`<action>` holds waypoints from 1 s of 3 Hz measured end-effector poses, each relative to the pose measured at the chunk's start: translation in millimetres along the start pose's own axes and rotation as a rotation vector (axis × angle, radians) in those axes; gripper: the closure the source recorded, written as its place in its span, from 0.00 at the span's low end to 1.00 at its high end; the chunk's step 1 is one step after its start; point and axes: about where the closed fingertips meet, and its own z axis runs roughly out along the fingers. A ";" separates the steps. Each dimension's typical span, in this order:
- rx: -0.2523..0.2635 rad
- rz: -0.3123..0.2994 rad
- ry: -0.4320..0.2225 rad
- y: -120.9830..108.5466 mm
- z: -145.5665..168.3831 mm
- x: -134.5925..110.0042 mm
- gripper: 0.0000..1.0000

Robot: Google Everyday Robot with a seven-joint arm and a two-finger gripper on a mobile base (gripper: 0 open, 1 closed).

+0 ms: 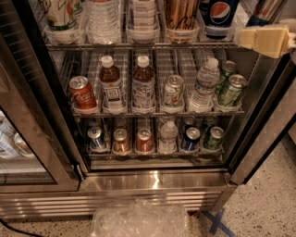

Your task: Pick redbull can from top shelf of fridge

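Note:
The fridge (152, 183) stands with a closed glass door at the left. The top shelf (152, 45) runs across the top of the view and holds a carton, bottles and a Pepsi can (218, 13) in clear lane trays. The redbull can (264, 10), with slanted blue and silver panels, stands at the shelf's far right, cut off by the upper edge. My gripper (267, 40), pale yellow, is at the top right, just in front of and below the redbull can, by the fridge's right door frame.
The middle shelf holds a Coke can (82, 94), two brown bottles, a water bottle and green cans. The lower shelf holds several cans. The glass door (23, 139) is at the left. Crumpled clear plastic (138, 220) and a blue tape cross (215, 220) lie on the floor.

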 end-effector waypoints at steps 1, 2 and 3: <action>0.029 0.009 -0.006 -10.7 4.3 2.9 0.28; 0.066 0.010 -0.016 -24.0 7.7 3.2 0.35; 0.099 0.009 -0.028 -37.1 14.1 2.1 0.36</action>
